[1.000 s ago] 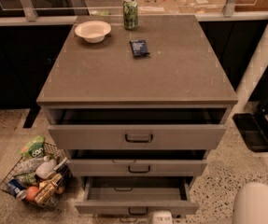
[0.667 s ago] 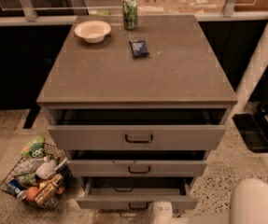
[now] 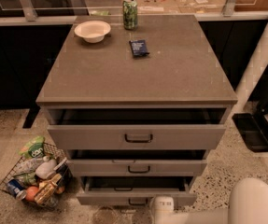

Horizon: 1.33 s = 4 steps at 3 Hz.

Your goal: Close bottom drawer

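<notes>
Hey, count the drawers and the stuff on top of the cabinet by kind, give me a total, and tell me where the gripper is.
Drawers: 3 (top drawer, middle drawer, bottom drawer), all partly open
Bowl: 1
Green can: 1
Dark packet: 1
Total: 6
The gripper is low, in front of the bottom drawer.
</notes>
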Available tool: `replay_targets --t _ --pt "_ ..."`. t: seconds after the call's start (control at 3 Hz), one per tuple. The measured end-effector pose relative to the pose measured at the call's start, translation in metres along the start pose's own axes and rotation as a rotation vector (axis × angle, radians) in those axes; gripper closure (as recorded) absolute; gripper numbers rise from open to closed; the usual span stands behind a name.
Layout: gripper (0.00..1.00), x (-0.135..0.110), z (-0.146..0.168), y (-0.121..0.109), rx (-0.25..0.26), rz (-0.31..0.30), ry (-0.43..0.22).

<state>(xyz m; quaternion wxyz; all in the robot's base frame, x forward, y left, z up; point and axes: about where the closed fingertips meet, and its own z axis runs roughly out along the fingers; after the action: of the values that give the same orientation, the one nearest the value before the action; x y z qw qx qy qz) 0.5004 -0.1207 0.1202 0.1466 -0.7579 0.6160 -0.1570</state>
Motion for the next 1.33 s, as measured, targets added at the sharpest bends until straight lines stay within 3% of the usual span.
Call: replay_targets --t 1.33 --pt "1.00 0.0052 0.0050 -0.0066 0.020 0.021 0.008"
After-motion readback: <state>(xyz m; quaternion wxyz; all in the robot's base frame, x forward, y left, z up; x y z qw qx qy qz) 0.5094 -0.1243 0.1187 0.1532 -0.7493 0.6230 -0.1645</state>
